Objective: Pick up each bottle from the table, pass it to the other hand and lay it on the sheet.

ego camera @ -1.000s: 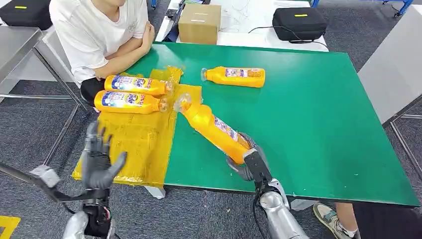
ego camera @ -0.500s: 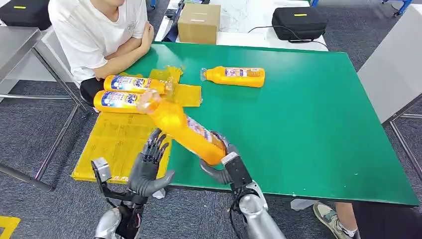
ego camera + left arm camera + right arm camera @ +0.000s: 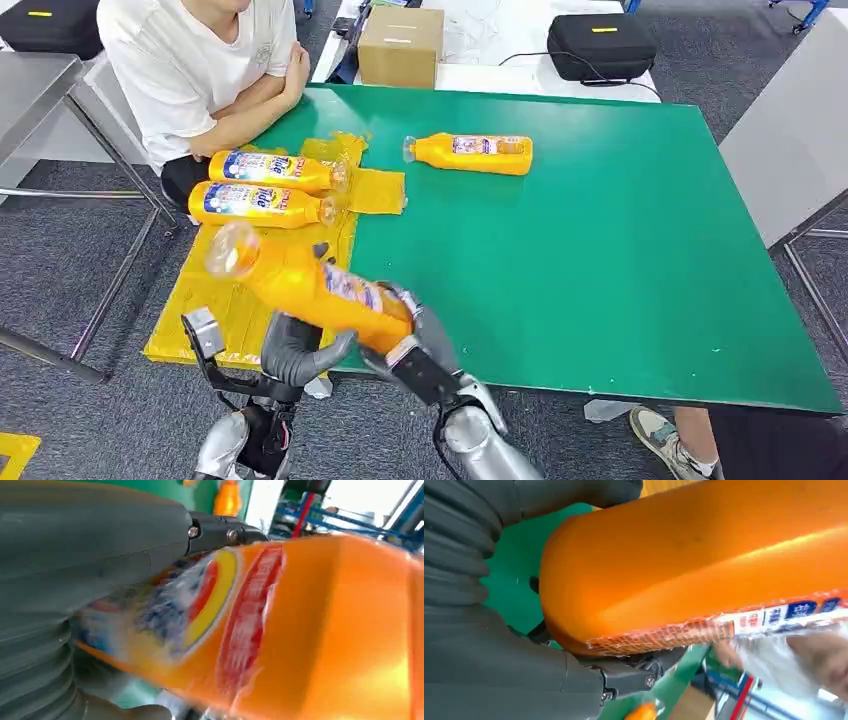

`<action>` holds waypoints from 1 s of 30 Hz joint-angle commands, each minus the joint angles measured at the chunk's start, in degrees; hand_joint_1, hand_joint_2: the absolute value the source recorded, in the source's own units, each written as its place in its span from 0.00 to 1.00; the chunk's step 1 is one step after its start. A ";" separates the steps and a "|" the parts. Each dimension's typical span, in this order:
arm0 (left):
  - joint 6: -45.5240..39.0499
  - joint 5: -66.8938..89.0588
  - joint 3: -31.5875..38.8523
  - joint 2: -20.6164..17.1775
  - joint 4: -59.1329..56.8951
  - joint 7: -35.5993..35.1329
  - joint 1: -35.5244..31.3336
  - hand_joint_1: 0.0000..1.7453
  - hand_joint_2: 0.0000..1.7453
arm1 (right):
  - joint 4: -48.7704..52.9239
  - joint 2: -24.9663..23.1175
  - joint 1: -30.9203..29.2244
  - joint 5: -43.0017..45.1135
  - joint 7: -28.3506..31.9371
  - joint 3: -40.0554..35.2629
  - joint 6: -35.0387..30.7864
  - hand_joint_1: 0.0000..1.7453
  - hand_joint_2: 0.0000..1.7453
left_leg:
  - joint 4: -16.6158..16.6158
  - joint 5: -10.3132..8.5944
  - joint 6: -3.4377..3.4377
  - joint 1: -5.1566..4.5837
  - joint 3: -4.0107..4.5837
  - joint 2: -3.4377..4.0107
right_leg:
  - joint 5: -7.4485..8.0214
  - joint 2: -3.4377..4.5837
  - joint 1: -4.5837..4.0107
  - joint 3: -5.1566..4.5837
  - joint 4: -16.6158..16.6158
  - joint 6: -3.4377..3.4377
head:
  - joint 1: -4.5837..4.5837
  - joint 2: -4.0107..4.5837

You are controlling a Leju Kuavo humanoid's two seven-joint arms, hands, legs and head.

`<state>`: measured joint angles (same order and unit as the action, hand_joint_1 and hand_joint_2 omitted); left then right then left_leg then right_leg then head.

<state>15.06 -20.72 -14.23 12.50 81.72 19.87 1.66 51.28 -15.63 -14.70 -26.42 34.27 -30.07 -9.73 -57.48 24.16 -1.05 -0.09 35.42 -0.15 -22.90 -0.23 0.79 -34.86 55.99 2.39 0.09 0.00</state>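
Observation:
My right hand [image 3: 420, 345] grips an orange bottle [image 3: 320, 285] by its base and holds it slantwise over the near edge of the yellow sheet [image 3: 200, 320], cap end up and to the left. My left hand [image 3: 290, 350] is behind and under the bottle's middle; one fingertip shows above the bottle, the thumb lies below it, and the fingers are not closed. In the left wrist view the bottle [image 3: 300, 630] lies blurred against the palm. The right wrist view shows its base [image 3: 699, 555] in my grip. Two bottles [image 3: 275, 170] [image 3: 260, 203] lie on the sheet's far end. Another bottle [image 3: 470, 153] lies on the green table [image 3: 600, 250].
A person [image 3: 200, 60] sits at the table's far left corner, arms folded on its edge. Beyond the table stand a cardboard box [image 3: 402, 45] and a black case [image 3: 600, 45]. A metal table [image 3: 30, 90] is at the left.
My right hand has carried the bottle left and nearer, from over the green table to over the sheet's near edge. My left hand has come in to the right, under the bottle.

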 commanded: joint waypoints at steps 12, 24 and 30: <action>0.64 0.21 -4.77 -3.00 -2.82 -1.56 -4.22 1.00 1.00 | -13.39 -1.71 -6.36 -2.31 -0.55 -10.66 -1.04 1.00 1.00 | 0.02 0.01 0.04 0.02 -0.12 -0.05 | -0.04 -0.07 -0.03 0.13 -0.04 -0.05 | 0.02 0.00; 2.17 -2.53 -3.42 -2.98 -1.87 -1.05 -5.03 1.00 1.00 | -10.20 -2.35 -4.54 0.77 1.57 -8.50 -4.21 0.00 0.00 | 0.02 0.02 0.04 0.01 -0.14 -0.08 | -0.06 -0.09 -0.01 0.15 -0.02 -0.06 | 0.00 0.00; -2.37 3.41 -2.20 -4.85 -1.53 1.51 -7.21 1.00 1.00 | -4.22 -2.52 -1.63 3.05 5.34 -5.69 -11.74 0.00 0.00 | -0.02 0.14 0.10 0.06 -0.33 -0.08 | -0.17 -0.10 -0.07 0.35 0.00 -0.12 | 0.00 0.00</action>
<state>16.52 -22.84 -15.19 10.43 81.83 19.21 -0.20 43.25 -18.07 -18.61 -25.07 36.71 -36.48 -15.91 -57.50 24.16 -1.05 -0.10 35.42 -0.12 -22.90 -0.23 0.80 -34.89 55.99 2.39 0.09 0.00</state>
